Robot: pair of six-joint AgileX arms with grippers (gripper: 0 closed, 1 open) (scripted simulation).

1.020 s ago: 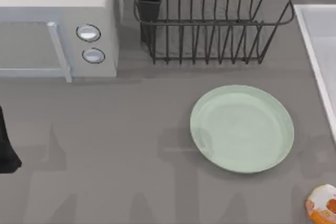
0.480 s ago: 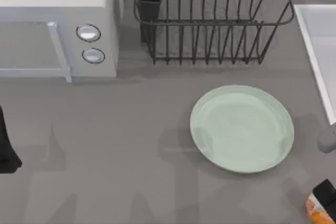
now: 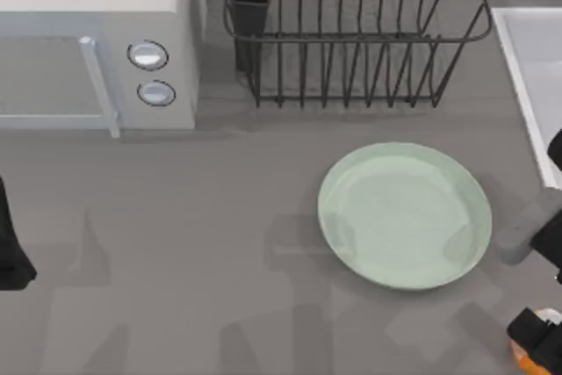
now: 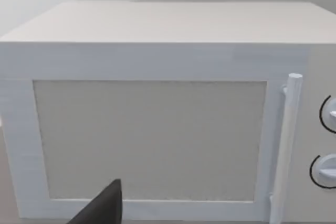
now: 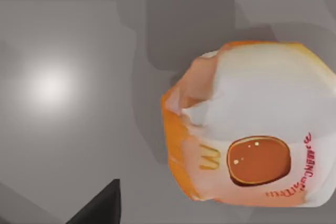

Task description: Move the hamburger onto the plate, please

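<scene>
At the table's [image 3: 176, 243] lower right corner in the top view, the AgileX's right hand [image 3: 543, 340] hangs directly above the hamburger [image 5: 247, 127], of which a sliver of orange and white peeks out beneath the dark hardware. From the right wrist view the wrapped burger sits on the grey surface close below, orange paper with a whitish top and a brown bun emblem, with one dark fingertip [image 5: 100, 205] at the frame's edge; whether that hand is spread or pressed together cannot be told from here. The pale mint-green plate [image 3: 347, 217] lies bare near the table's middle right, well apart from the burger, in front of a black wire dish rack [image 3: 351, 41]. The left arm sits parked at the table's left edge, its hand [image 4: 102, 208] facing the white microwave [image 3: 97, 6], its state likewise unreadable. By the look of things, nothing is yet grasped: the pickup, the carry and the placing on the plate all remain.
</scene>
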